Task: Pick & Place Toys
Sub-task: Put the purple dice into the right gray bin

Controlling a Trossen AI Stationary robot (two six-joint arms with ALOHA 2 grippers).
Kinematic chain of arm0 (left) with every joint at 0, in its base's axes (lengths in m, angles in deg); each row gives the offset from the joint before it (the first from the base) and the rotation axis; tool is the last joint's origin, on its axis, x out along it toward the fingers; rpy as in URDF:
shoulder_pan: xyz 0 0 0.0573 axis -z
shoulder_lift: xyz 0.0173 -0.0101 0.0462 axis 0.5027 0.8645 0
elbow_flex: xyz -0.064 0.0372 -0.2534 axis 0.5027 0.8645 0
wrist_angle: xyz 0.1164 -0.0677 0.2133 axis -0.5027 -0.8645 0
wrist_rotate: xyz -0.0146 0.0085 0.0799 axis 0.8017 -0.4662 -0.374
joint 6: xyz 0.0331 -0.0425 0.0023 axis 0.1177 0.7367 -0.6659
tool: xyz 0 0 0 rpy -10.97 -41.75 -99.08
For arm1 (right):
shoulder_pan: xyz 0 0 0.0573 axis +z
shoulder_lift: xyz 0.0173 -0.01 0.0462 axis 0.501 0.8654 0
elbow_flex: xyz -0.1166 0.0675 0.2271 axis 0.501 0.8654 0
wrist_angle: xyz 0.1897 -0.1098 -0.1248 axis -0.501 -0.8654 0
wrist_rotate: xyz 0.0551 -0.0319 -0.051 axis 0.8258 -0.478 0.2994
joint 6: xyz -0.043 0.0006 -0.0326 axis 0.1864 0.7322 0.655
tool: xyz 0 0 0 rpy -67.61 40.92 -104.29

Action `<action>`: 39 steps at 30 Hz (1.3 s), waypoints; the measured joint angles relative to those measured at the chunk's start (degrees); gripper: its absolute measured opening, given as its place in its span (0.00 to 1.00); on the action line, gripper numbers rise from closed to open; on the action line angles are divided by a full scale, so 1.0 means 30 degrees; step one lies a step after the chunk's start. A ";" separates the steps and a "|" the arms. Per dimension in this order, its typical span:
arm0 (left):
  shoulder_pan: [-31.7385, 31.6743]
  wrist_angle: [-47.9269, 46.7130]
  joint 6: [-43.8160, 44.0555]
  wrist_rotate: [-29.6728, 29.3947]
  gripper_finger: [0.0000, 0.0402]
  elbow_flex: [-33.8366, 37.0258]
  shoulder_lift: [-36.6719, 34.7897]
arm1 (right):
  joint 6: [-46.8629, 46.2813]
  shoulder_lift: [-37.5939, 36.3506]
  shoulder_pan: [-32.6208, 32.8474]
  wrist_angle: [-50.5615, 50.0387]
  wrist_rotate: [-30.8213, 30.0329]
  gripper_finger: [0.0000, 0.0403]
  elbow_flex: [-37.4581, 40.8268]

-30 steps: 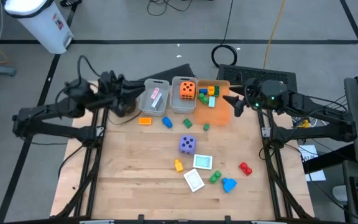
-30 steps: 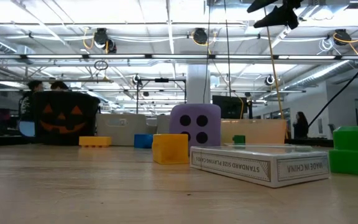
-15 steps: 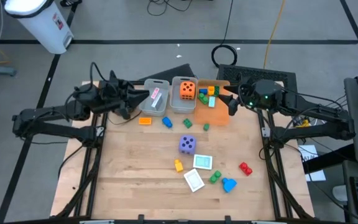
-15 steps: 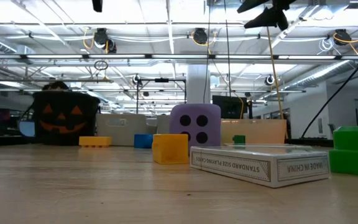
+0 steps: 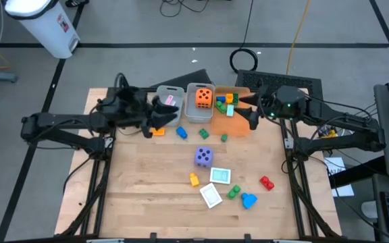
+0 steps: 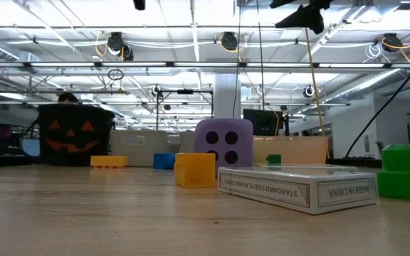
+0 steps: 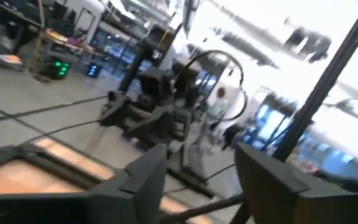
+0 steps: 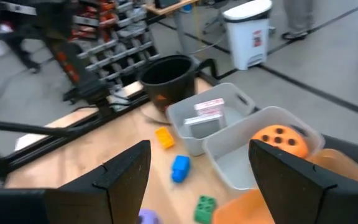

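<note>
Left fingers (image 5: 155,116) hang parted & empty at worktop's far-left edge, high over the orange block (image 5: 157,131), long axis parallel to that edge. Right fingers (image 5: 247,110) open, empty, above orange bin (image 5: 238,125). Left arm nearer the block.
</note>
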State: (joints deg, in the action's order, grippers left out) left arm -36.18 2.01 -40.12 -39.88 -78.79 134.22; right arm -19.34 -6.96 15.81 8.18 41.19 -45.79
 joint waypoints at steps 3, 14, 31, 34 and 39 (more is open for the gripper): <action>0.0191 0.1778 0.1572 -0.0223 0.61 -0.0007 0.0885 | 0.0448 -0.0052 -0.0007 0.0067 0.1473 0.65 0.0000; 0.2318 0.6340 0.5338 -0.1138 0.71 -0.0049 0.3212 | -0.0138 -0.0075 0.0055 -0.0035 0.8540 0.70 0.0000; 0.7459 -0.6530 0.6663 -0.8240 0.61 -0.5134 0.4507 | 0.2107 -0.0126 0.2168 -0.2920 0.9393 0.69 0.0003; 0.7469 -0.7794 0.7843 -0.8293 0.61 -0.5815 0.5271 | 0.2304 -0.0214 0.3214 -0.3052 0.9350 0.69 0.0460; 0.6909 -0.9373 1.0461 -0.7904 0.61 -0.5836 0.7096 | 0.1304 -0.0704 0.4534 -0.3063 0.7636 0.68 0.2235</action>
State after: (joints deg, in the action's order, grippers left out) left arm -15.46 -26.11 -8.73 -63.60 -96.29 155.51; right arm -15.43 -9.07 29.41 -1.01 64.09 -39.09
